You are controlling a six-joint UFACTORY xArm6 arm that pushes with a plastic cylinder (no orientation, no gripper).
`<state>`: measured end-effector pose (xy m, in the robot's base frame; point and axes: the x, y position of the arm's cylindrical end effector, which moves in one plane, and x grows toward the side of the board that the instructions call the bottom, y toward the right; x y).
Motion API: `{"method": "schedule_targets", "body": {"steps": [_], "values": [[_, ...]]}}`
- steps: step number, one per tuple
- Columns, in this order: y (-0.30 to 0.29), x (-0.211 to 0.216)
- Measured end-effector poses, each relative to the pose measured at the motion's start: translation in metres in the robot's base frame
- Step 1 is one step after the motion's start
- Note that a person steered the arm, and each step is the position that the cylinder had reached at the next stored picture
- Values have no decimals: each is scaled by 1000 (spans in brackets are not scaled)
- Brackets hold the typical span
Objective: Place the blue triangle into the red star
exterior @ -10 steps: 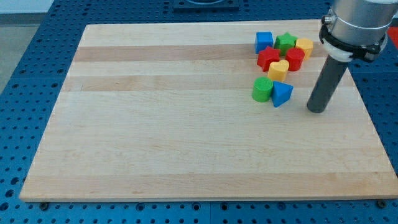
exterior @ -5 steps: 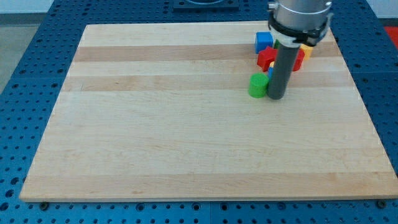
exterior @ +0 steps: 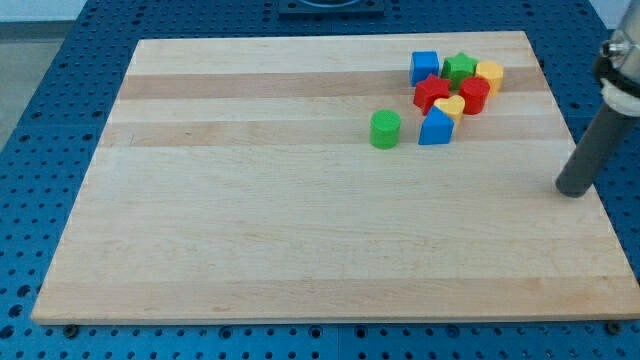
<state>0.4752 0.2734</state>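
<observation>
Blue triangle (exterior: 435,128) beside the cluster, touching the yellow heart (exterior: 450,108).
It sits just below the red star (exterior: 431,93), flat face forward, upright. The robot has no gripper; its tip (exterior: 572,191) rests on the worktop (exterior: 250,220), well apart to the view's right.

No text, label, brand, number or sign could be read anywhere in the view.
</observation>
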Motion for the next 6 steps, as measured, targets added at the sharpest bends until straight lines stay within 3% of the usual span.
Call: {"method": "schedule_targets", "body": {"steps": [1,2,5,6], "values": [[-26,-56],[-58,-67],[-111,-45],[-123,-56]]}}
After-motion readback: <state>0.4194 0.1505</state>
